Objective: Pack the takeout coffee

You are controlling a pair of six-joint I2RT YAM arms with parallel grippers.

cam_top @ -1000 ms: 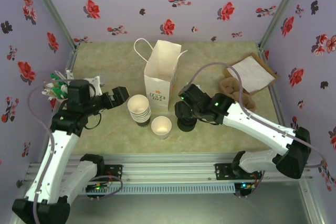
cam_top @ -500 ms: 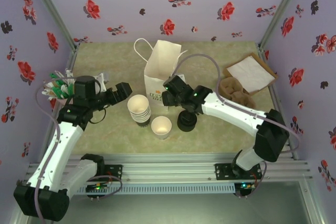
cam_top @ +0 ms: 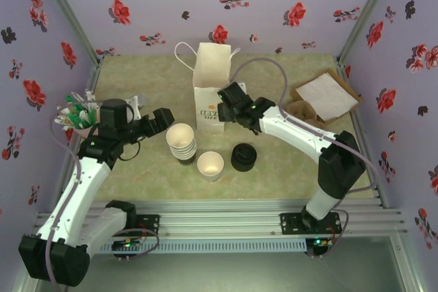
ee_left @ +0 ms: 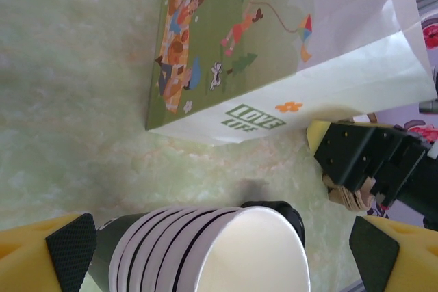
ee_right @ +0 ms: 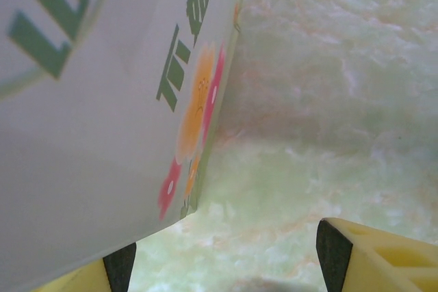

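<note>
One takeout coffee cup (cam_top: 210,165) stands pale, open and lidless at lower centre of the surface (cam_top: 287,169), outside the white bag (cam_top: 211,80). Lidding and bagging look undone. Black lids (cam_top: 243,157) sit beside it. The right pincer (ee_right: 226,254) gapes at the bag, and the left pincer (ee_left: 220,249) spreads wide short of the stacked cups (cam_top: 181,143).

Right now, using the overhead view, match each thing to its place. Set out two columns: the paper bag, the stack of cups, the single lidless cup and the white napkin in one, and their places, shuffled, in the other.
Things
1. paper bag
2. stack of cups
3. single lidless cup
4. white napkin

Places
A. far right side of the table
B. beside the left gripper
C. nearest the front edge
D. upright mid-table, right gripper at its side

Pairs: 1-D, 2-B, 3-C, 4-A
</note>
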